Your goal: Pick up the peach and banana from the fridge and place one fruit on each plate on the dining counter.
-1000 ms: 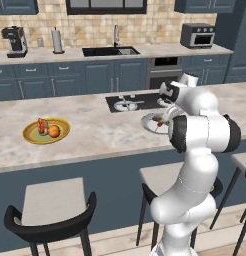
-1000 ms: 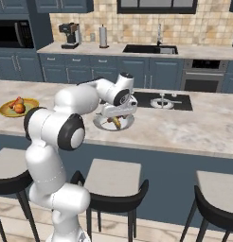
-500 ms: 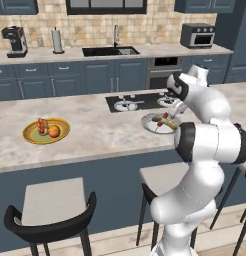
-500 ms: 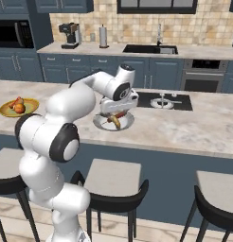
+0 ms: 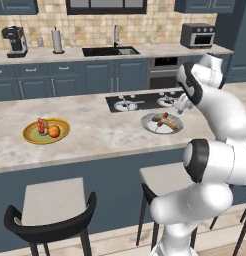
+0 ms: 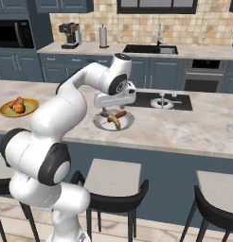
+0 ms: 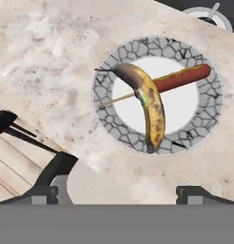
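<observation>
The banana point(image 7: 151, 108) lies across the pale grey plate point(image 7: 210, 97) on the dining counter point(image 5: 95, 137), over a red-brown sausage piece point(image 7: 183, 77) on a thin stick. My gripper point(image 7: 118, 195) hangs open a little above that plate point(image 6: 113, 124), with nothing between its fingertips point(image 7: 45, 194). From the side views, the gripper point(image 6: 110, 108) sits over the banana point(image 6: 114, 122), apart from it. The peach point(image 5: 54, 131) rests on the yellow plate point(image 5: 30, 136) at the counter's left, beside a small red-brown piece point(image 5: 41, 125). The fridge is out of view.
A black cooktop point(image 5: 145, 101) lies just behind the grey plate point(image 5: 154, 125). Bar stools point(image 5: 50, 205) stand along the counter's near side. The back wall counter holds a sink point(image 5: 111, 50), a coffee maker point(image 5: 15, 41) and a toaster oven point(image 5: 197, 35).
My gripper has lifted off the grey plate and its jaws have spread wide. The banana stays lying on the plate.
</observation>
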Tool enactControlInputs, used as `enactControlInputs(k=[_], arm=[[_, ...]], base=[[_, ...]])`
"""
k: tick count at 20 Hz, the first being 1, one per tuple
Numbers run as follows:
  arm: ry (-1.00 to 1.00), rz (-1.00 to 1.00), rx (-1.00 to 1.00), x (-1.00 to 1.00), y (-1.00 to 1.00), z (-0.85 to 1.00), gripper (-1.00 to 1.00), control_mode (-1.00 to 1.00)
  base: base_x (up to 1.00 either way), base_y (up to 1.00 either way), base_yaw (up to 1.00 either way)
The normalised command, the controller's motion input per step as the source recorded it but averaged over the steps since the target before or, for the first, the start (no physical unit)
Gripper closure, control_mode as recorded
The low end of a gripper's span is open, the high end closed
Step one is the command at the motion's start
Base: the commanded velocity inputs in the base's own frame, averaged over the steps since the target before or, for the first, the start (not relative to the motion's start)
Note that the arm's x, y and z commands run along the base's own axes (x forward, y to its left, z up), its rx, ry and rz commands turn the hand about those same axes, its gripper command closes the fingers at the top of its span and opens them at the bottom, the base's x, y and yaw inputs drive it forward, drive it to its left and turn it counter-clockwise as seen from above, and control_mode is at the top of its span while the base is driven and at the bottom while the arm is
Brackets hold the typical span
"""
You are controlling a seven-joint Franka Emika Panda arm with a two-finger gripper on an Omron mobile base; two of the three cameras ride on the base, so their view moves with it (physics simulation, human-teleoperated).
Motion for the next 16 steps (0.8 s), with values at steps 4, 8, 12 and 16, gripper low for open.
enactControlInputs(k=[4,8,12,16], arm=[[0.00,-0.17,0.00,-0.81,0.16,0.24,-1.00,-1.00],[-0.03,-0.25,0.00,-0.85,0.20,0.08,-1.00,-1.00],[-0.05,-0.29,0.00,-0.86,0.26,0.00,-1.00,-1.00],[-0.03,-0.30,0.00,-0.81,0.32,0.00,-1.00,-1.00]], base=[[0.00,0.00,0.00],[0.00,0.00,0.00],[0.00,0.00,0.00],[0.00,0.00,0.00]])
